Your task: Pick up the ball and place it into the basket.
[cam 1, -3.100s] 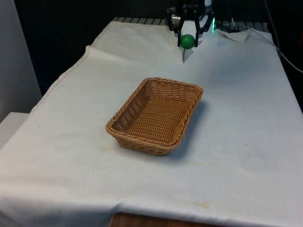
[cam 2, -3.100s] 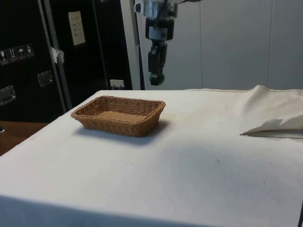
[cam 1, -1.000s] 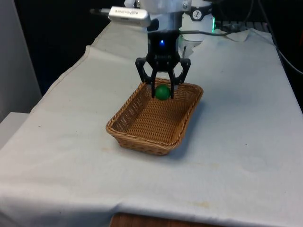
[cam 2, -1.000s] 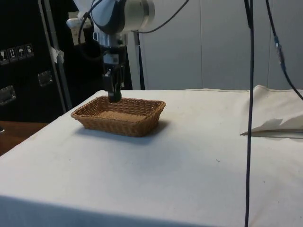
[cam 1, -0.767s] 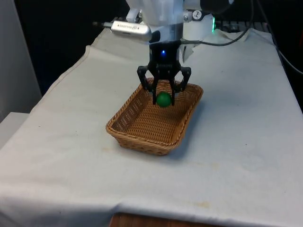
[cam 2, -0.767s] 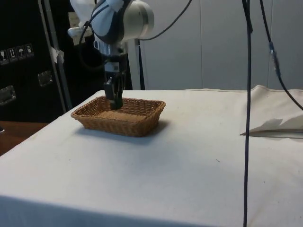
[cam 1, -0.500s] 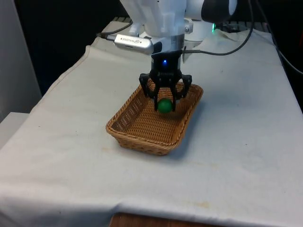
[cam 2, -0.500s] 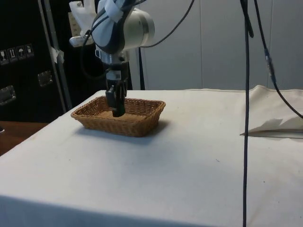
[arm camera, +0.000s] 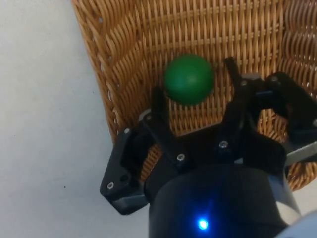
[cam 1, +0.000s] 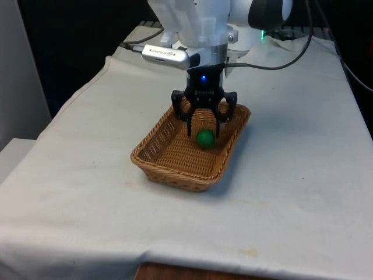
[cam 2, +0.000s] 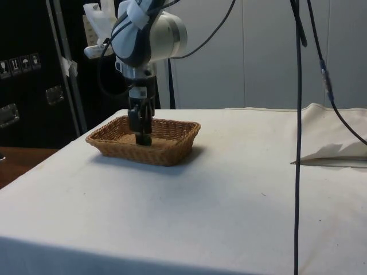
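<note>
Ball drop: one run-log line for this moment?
phase: release | end effector: open, above basket | ball: free, inside basket | table: white cloth

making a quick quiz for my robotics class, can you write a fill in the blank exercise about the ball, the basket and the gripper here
1. The ball is ____ in colour.
2. The ball lies inside the woven ____, on the white cloth.
3. The fingers of the gripper stand ____, with the ball free between them.
4. The basket holds ____ ball.

Missing words: green; basket; open; one
</note>
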Controlling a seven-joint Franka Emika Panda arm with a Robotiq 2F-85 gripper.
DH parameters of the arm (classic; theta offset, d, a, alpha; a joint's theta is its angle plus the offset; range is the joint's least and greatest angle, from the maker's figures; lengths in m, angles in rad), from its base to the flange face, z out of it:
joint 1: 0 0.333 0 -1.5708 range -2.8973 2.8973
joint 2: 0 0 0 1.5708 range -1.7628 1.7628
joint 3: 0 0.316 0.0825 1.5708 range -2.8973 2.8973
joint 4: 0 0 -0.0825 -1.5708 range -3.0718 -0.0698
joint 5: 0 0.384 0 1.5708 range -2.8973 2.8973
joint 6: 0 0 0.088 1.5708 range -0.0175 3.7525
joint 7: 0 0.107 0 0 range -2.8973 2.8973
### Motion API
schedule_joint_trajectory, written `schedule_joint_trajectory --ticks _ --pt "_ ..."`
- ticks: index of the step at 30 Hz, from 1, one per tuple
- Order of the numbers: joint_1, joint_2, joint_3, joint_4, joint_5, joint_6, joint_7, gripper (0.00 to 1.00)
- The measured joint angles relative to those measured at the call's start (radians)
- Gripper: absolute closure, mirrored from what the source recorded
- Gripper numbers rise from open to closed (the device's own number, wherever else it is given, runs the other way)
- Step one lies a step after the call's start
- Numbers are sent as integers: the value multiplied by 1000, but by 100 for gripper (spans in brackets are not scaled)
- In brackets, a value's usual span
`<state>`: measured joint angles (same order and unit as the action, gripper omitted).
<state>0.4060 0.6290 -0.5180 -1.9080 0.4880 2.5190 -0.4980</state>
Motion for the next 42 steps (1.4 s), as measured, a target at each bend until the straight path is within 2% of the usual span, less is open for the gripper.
schedule_joint_trajectory --ticks 6,7,18,25,35,36,42 --pt "0 0 0 0 0 -1 0 3" --pt "0 0 0 0 0 -1 0 0" --pt "3 -13 -6 -4 -3 -8 0 0" --pt "14 -106 -17 -56 -47 -31 7 0" --pt "19 -206 -19 -109 -108 -56 28 0" --pt "22 -232 -19 -126 -127 -60 36 0" --pt "29 -295 -18 -170 -176 -65 57 0"
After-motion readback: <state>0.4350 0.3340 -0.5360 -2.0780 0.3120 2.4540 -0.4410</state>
